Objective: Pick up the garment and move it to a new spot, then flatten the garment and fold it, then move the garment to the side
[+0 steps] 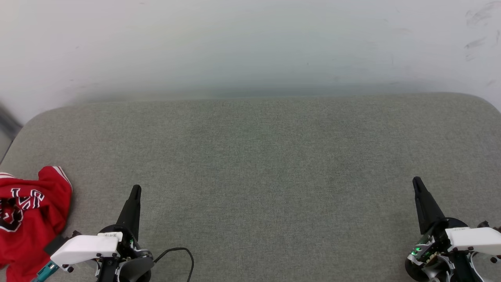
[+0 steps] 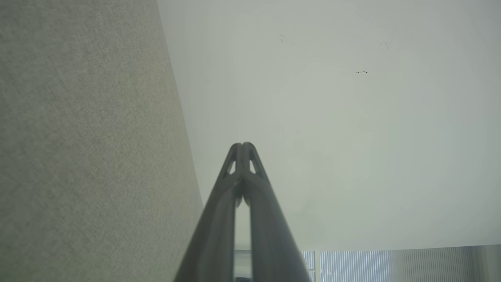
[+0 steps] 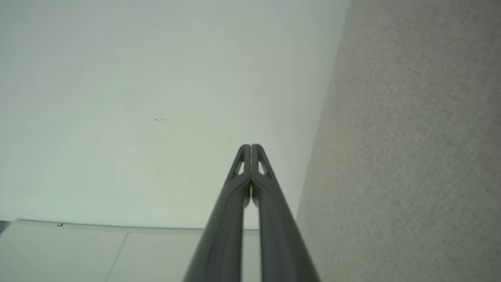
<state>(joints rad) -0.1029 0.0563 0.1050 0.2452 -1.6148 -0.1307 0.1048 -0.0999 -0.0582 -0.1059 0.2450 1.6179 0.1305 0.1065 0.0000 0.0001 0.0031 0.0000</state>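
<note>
two grippers sit low in the head view, both empty. the left gripper (image 1: 136, 188) is just beside the shirt (image 1: 33, 219), and the right gripper (image 1: 416, 181) is well apart on the other side. the red shirt lies crumpled at the near left corner of the surface (image 1: 250, 164), black lettering up, partly cut off by the picture's edge. each wrist view, looking along the fingers, settles what the head view leaves unclear: both pairs are pressed together at the tips, holding nothing. the surface is grey woven cloth with rounded far corners. it stands against a pale wall (image 1: 250, 43) scuffed at the upper right. a black cable (image 1: 184, 250) loops by the left arm.
</note>
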